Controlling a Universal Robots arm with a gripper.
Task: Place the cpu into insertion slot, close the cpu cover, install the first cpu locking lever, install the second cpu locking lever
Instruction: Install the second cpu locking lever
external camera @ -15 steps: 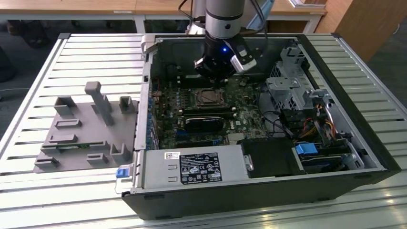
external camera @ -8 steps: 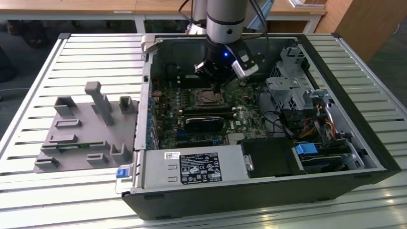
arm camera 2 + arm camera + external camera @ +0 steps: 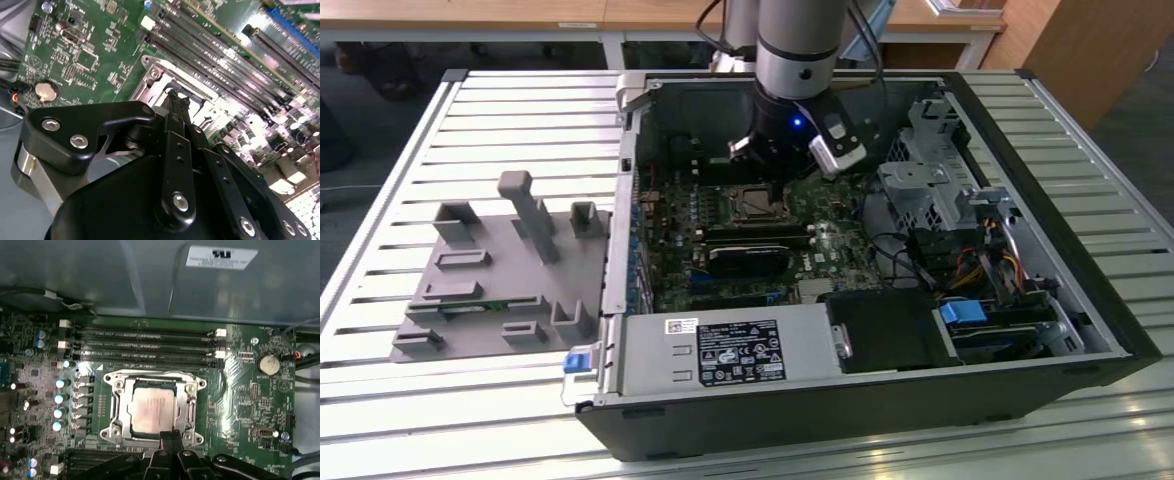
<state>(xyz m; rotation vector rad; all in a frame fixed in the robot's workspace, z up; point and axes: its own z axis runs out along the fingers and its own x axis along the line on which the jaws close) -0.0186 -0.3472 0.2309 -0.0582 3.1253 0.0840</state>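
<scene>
The cpu (image 3: 152, 411) lies seated in the insertion slot (image 3: 118, 431) on the green motherboard (image 3: 240, 395), with the cpu cover (image 3: 189, 411) lowered over it as a silvery frame around the chip's bare metal top. The memory slots (image 3: 145, 346) run alongside, just beyond the socket.

The claw (image 3: 170, 437) stands low at the socket's edge, its dark tips drawn close together and apparently empty. In the second wrist view the claw (image 3: 176, 102) reaches the socket rim near a corner screw. In the exterior view it hangs inside the open computer case (image 3: 1041, 330), which rests on the slatted worktop (image 3: 480, 120).

Whether either locking lever is latched cannot be settled from these views; the levers are not clearly made out.

Risks noted:
- A tip pressing on the frame rather than a lever could bend the cover or load the chip unevenly.
- A lever slipping off the narrow tips could spring up and leave the cover unclamped.
- A sideways drift could strike the row of capacitors (image 3: 60, 405) near the socket.
</scene>
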